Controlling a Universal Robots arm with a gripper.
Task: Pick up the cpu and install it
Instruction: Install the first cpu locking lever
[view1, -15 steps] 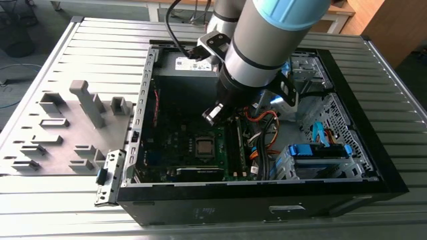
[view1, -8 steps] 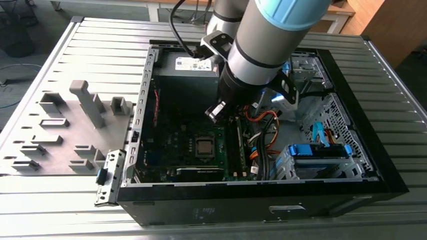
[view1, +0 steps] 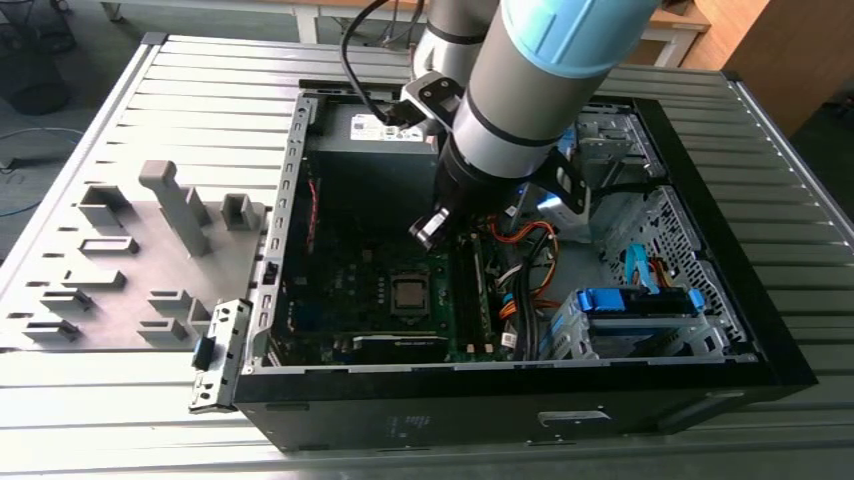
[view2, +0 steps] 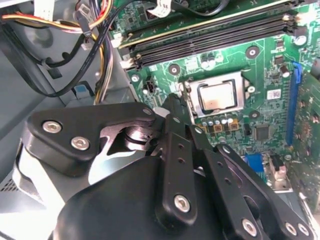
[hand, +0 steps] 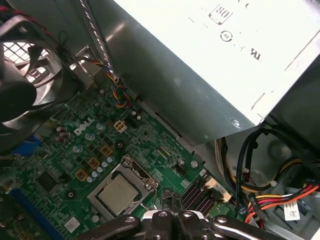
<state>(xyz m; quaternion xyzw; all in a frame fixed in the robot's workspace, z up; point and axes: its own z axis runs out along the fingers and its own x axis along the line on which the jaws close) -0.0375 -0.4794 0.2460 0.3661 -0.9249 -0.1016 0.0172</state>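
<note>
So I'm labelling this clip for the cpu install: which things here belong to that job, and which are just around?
Part of the job:
- cpu, sitting in its socket on the motherboard
- gripper, above the board beside the socket

Just around:
- power supply
- fan
- cables
- blue drive bay
- grey fixture blocks outside the case

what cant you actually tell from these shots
- Gripper fingertips: in the second wrist view its own black linkage covers them.
- Whether the cpu is locked into its socket: both wrist views show it from above.
- Motherboard far end: the arm blocks it in the exterior view.
</note>
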